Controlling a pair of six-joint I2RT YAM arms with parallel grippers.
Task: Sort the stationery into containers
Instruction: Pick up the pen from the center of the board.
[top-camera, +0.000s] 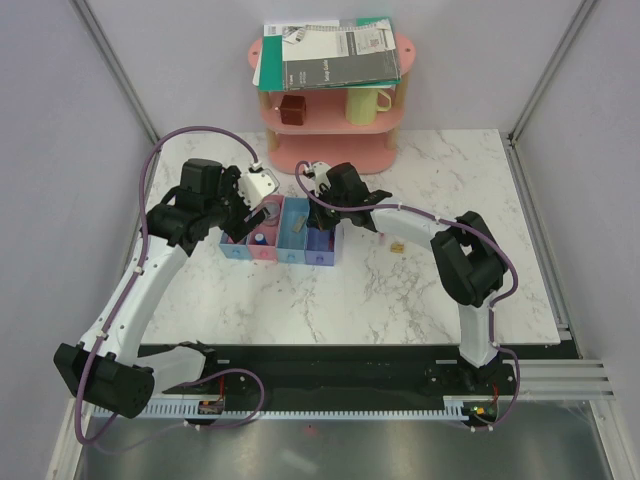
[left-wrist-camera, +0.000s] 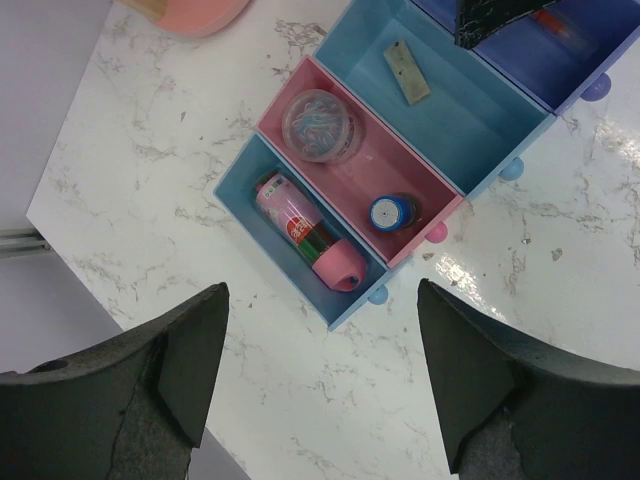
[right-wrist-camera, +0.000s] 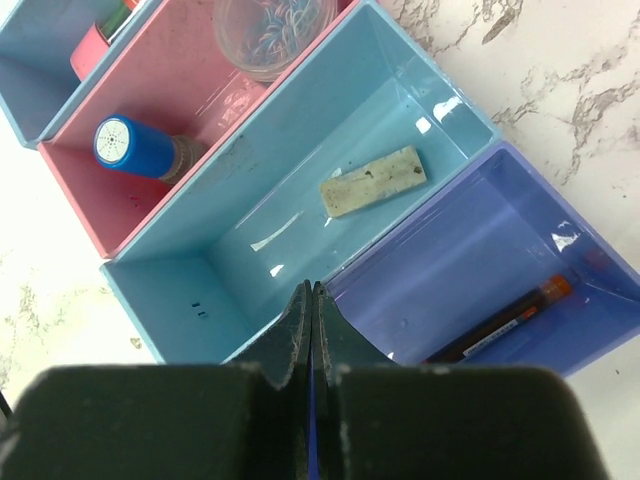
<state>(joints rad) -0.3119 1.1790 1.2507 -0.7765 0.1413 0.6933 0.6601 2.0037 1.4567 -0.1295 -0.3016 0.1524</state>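
The containers are four joined trays in mid-table. In the blue tray lies a pink cylinder. The pink tray holds a round clear tub of paper clips and a blue-capped tube. A tan block rests in the light blue tray, and a red pen in the violet-blue tray. Another small tan block lies loose on the table. My left gripper hangs open above the blue tray's end. My right gripper is shut, its tips at the wall between the light blue and violet-blue trays.
A pink shelf rack stands at the back with grey-green notebooks on top, and a brown cube and yellow mug inside. White marble table stretches right of the trays.
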